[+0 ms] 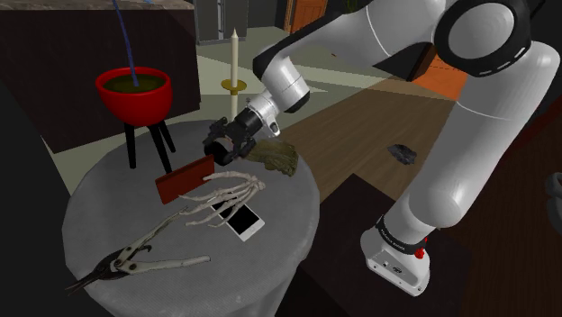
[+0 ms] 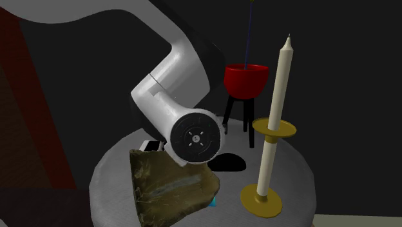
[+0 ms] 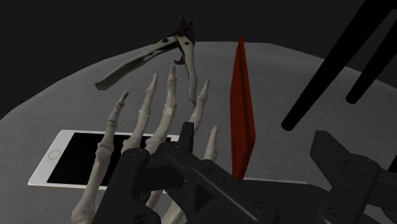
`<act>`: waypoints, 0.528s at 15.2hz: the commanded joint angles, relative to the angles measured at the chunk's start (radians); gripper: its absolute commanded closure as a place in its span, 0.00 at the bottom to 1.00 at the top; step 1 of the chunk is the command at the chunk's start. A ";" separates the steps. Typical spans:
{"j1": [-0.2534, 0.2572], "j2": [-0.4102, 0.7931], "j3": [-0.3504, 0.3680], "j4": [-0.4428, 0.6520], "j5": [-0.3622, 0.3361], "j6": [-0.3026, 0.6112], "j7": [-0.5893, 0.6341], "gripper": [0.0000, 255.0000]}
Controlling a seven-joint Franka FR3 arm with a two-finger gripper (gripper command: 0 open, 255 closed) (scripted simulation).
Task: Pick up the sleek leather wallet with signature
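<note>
Dim, crisp renders. In the shoulder view, warm light falls on the floor (image 1: 360, 131) at 1 o'clock, while the grey desk (image 1: 99, 194) lies under soft shadows. In the wrist view, the black tool (image 3: 254, 132) at 6 o'clock reads almost as a silhouette.

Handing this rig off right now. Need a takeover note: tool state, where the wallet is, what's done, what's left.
Tool: open, low over the round grey table, with one finger on each side of the red wallet and neither touching it.
Wallet: appears to stand on edge on the table, next to the skeleton hand, whose finger bones lie across a phone.
Done: approach, with the fingers straddling the wallet.
Left: close on the wallet and lift it. Watch the skeleton hand close by.
</note>
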 commanded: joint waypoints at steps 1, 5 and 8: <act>0.000 0.023 0.000 0.001 0.009 0.007 -0.022 0.00; 0.001 0.040 0.000 0.002 0.015 0.012 -0.040 0.00; 0.001 0.039 0.000 0.002 0.015 0.012 -0.039 1.00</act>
